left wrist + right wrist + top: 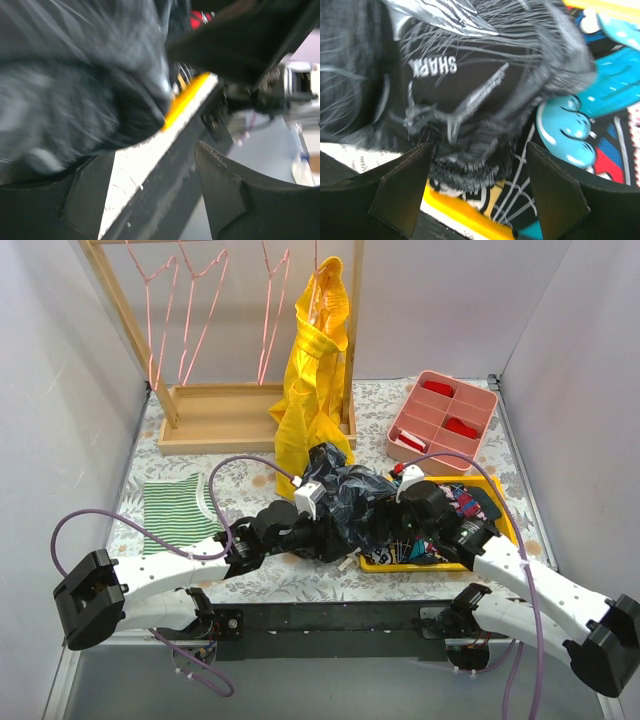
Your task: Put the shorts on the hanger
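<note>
1. Top external view. The left arm reaches low from its base at the near left toward the middle of the floral-patterned table. The left gripper is pushed into the near side of the dark, pale-marbled fabric shorts. The shorts lie bunched in a heap mid-table, partly over the left end of the shallow yellow plastic tray. The right arm comes in low from the near right, with the right gripper at the heap's right side above the tray. Dark cloth hides both sets of fingers here, so their spread cannot be told from this view. The thin pink wire hangers hang on the wooden rack frame at the far left, well apart from the shorts. A bright yellow garment hangs at the rack's right end.

2. Left wrist view, heavily blurred. The left gripper has its black fingers spread wide, pinching nothing. The gap between them shows the tray's yellow rim. The shorts fill the upper left as a grey-black smear above one finger; whether they touch it cannot be told.

3. Right wrist view. The right gripper is also spread, its fingers standing either side of a bunch of the shorts without clamping it. To the right lies the multicoloured spider-web printed cloth, cut off by the frame.
</note>
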